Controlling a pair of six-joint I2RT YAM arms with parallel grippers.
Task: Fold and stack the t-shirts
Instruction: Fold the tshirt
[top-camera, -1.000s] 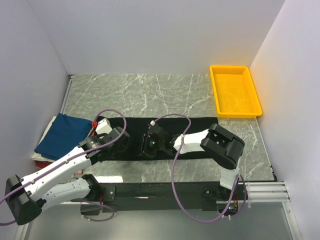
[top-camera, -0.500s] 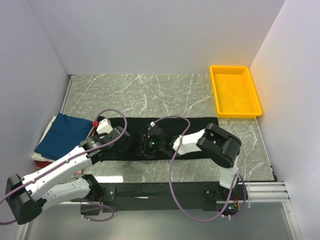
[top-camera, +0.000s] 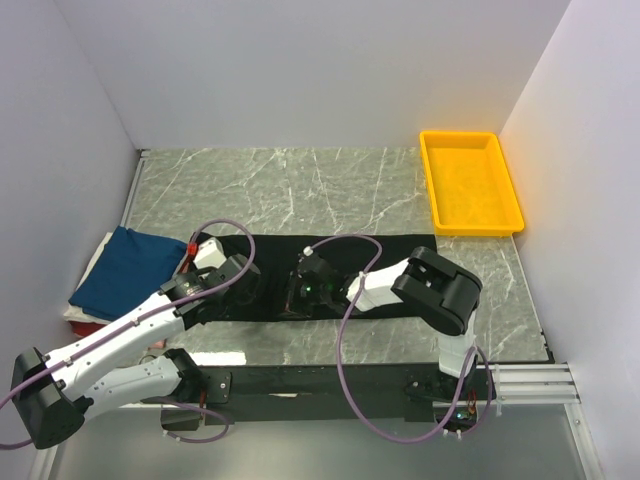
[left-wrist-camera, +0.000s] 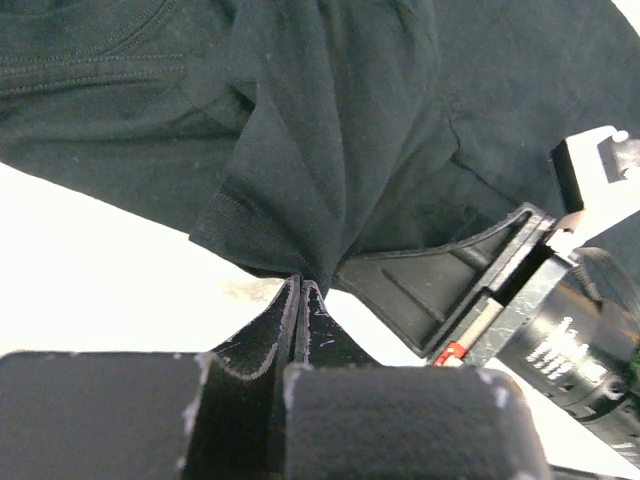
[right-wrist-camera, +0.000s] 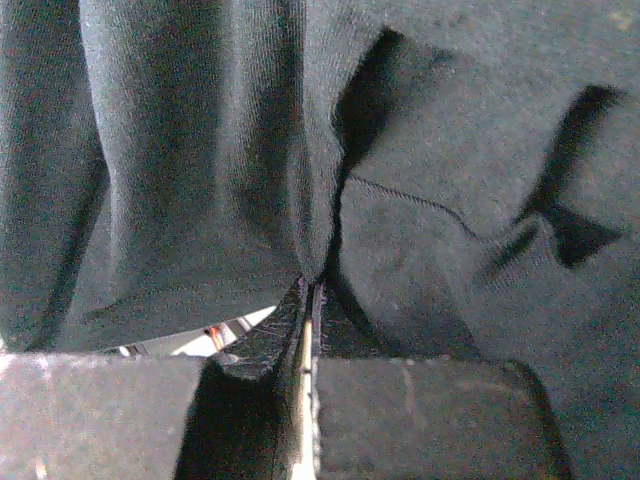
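On the surface (top-camera: 300, 190): a black shirt (top-camera: 400, 248) lies spread in a long band from left to right, across the middle, just beyond the bases of your two arms.
Left end effector (left-wrist-camera: 300, 290): jaws pressed together on a fold of the black shirt by its hemmed edge. The cloth is drawn up into a peak where it is pinched. From above, it sits over the left part of the shirt.
Right end effector (right-wrist-camera: 310, 295): jaws together, pinching a ridge of the same black shirt, with cloth draping away on both sides. From above, it sits near the shirt's middle, just beside your left one.
Navy shirt (top-camera: 125, 268): folded, at the left edge of the surface, near the black shirt's left end. Your left arm passes by its near corner.
Tray (top-camera: 478, 231): yellow, rectangular, at the far right corner, its near left corner right by the black shirt's far right corner.
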